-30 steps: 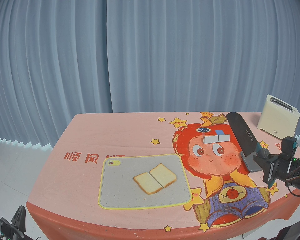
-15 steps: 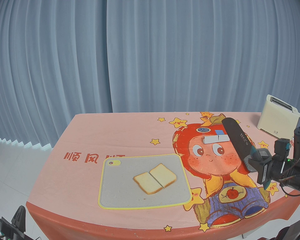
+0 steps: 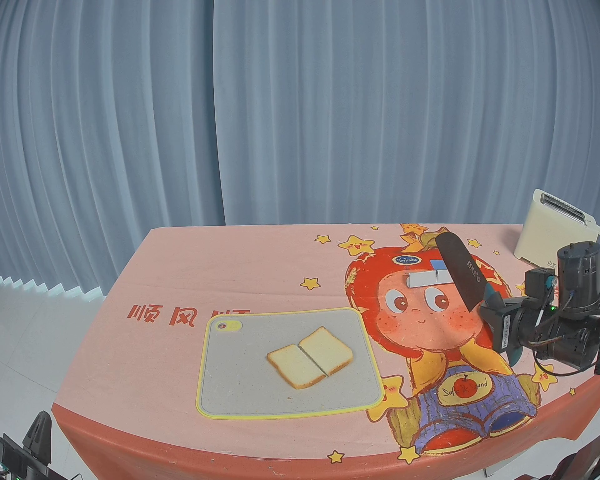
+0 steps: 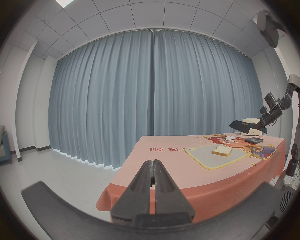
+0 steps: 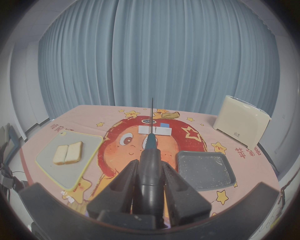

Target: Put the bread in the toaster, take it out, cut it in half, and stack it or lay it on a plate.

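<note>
Now: bread lies in 2 halves, touching, on cutting board, mid-table. R gripper clamped on knife handle, blade raised off the cloth near grey tray, well apart from bread; prob. kept clear so the halves stay undisturbed. L gripper jaws together, low, off table's left edge. Halves not yet plated.

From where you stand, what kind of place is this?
Probably a staged test room, not a real kitchen: a full-wall grey-blue curtain, a panelled office ceiling, and a cartoon tablecloth carrying a toaster and a cutting board.
</note>
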You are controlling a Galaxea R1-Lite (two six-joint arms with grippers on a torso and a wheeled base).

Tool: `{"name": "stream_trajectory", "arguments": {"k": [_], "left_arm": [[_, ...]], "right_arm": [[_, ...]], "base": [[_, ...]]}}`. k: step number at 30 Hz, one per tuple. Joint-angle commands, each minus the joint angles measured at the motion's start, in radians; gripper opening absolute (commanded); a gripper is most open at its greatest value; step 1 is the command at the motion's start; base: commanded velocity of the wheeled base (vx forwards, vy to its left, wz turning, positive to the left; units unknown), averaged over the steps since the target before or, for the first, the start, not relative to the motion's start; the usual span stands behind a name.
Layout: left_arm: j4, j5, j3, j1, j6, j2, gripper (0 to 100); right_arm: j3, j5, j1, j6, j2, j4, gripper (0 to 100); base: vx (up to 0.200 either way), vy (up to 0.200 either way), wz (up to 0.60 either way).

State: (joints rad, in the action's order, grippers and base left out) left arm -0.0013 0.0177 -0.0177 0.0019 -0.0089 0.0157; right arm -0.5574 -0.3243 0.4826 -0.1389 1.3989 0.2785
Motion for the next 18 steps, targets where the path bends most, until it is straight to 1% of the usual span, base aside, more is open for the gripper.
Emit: {"name": "stream_trajectory", "arguments": {"k": [1,18], "left_arm": [[0.000,0.001,0.018,0.000,0.000,-0.013,0],[0.000,0.001,0.018,0.001,0.000,-0.011,0]], "right_arm": [[0.002,-0.001,-0.030,0.001,0.064,0.008,0],[-0.001,-0.001,-0.038,0.001,0.115,0.011,0]], "base": [[0.000,0.000,0.00],[0.000,0.000,0.00]]}}
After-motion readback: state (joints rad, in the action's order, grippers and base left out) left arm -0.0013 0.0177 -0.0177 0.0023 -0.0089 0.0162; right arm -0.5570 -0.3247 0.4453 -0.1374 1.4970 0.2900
